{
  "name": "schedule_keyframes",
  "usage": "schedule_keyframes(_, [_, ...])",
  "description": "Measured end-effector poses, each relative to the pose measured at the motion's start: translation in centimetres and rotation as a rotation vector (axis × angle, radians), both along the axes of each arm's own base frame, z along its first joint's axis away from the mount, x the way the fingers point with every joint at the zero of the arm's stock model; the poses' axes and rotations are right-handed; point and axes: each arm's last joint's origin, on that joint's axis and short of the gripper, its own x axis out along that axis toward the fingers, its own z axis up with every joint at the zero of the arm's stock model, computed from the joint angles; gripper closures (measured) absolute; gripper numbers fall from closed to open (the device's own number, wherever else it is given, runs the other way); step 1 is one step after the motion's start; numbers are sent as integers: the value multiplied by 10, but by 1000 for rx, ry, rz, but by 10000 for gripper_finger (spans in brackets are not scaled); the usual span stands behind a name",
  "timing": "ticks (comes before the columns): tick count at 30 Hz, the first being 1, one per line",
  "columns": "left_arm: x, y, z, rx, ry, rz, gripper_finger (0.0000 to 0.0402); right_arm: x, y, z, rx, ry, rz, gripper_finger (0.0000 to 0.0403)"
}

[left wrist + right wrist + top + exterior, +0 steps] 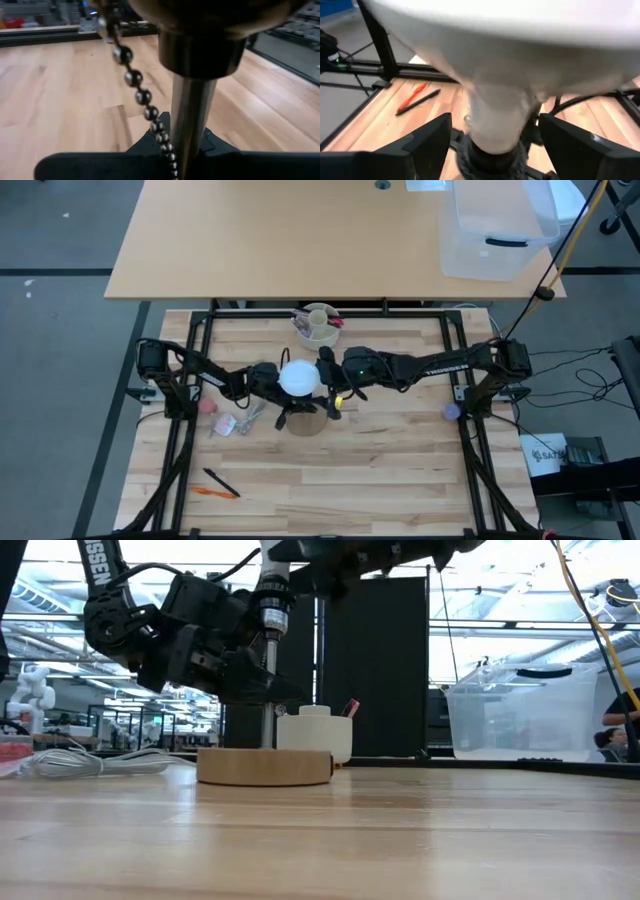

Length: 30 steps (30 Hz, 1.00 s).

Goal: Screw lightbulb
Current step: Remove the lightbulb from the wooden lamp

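Observation:
A lamp stands on the table on its round wooden base (265,766). Its metal stem (192,105) rises to a dark socket (200,50), and a bead chain (142,95) hangs beside it. The white lightbulb (298,377) stands upright on top with its tapering neck (495,120) down in the socket. My left gripper (272,388) is shut on the stem from the table's left. My right gripper (495,137) comes in level from the right and is open. Its fingers (427,145) stand on either side of the bulb's neck, apart from it. My left gripper pinches the lamp's metal stem (187,145) between its two fingers, below the socket and above the wooden base. The fingers come nearly level from the table's left and lie across the stem. The lamp stands upright with its base on the table.
A cream cup with pens (318,325) stands just behind the lamp. An orange and a black pen (215,485) lie near the front left. A crumpled wrapper (240,422) and a pink thing (208,406) lie left of the lamp. A clear bin (495,230) sits on the far table.

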Motion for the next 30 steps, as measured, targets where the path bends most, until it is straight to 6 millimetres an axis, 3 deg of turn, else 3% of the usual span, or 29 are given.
schedule_keyframes(5, [1,3,1,2,4,107,379,-6,8,10,-37,-16,-69,118])
schedule_keyframes(13, [4,8,3,-4,6,243,379,-6,17,9,-138,-23,-273,119])
schedule_keyframes(21, [10,1,6,7,2,245,379,8,21,3,-190,-134,-317,119])
schedule_keyframes(30, [10,0,5,9,8,236,379,9,21,7,-194,-189,-340,121])
